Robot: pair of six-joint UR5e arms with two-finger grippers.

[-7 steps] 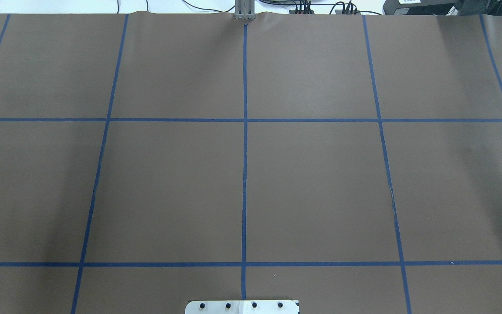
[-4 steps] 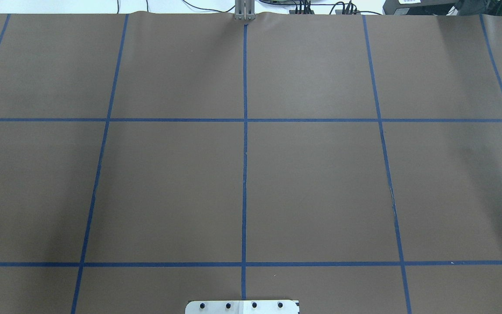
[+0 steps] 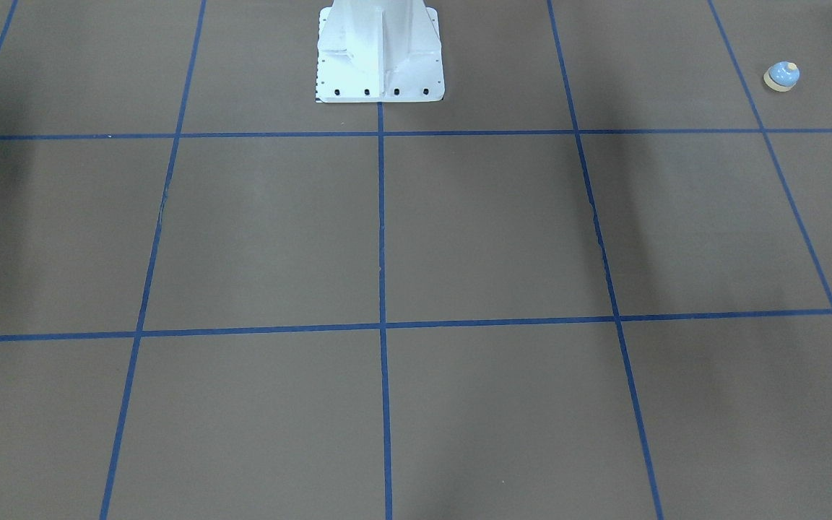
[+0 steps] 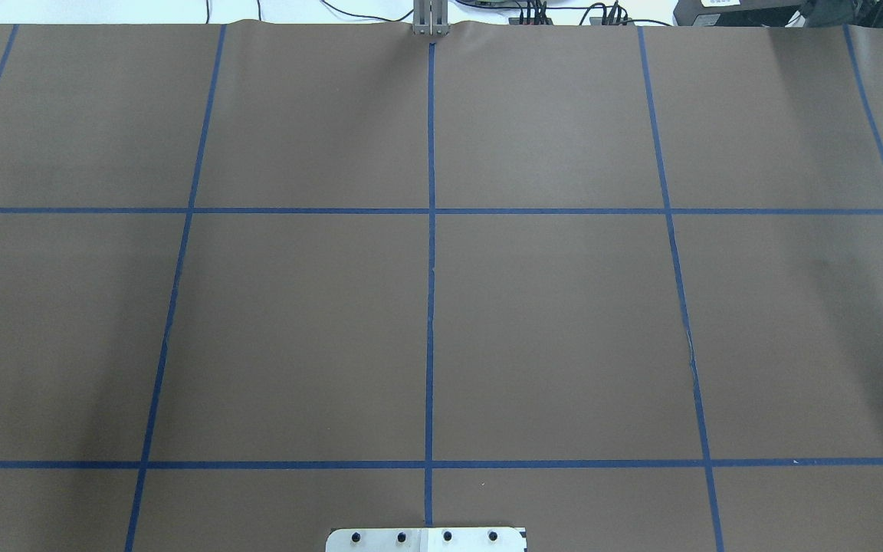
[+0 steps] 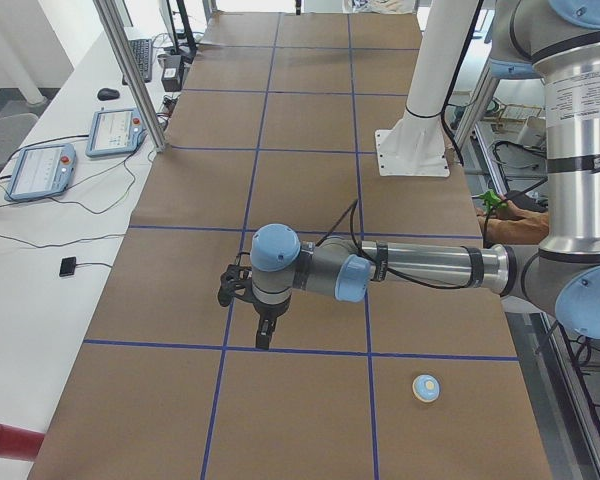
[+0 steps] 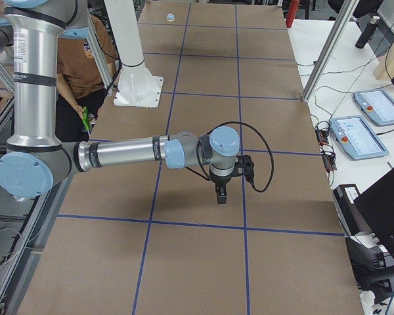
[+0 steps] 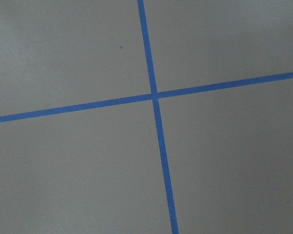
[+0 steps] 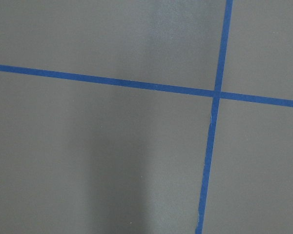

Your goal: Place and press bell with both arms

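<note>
Bell (image 5: 426,387) stands upright on the brown table (image 5: 280,420) at the robot's left end, towards the robot's side, alone in a taped square and well apart from both arms. Left claw (image 5: 265,335) hangs pointing down over the table just beside a blue tape line (image 5: 160,344), gripping nothing, though whether it is spread or closed cannot be told from this side view. Right claw (image 6: 220,195) likewise points down over the table's other half, far from the bell, its opening equally impossible to judge.

Bell (image 3: 781,75) on table (image 3: 488,231), well apart frm pedestal (image 3: 380,50).
</note>
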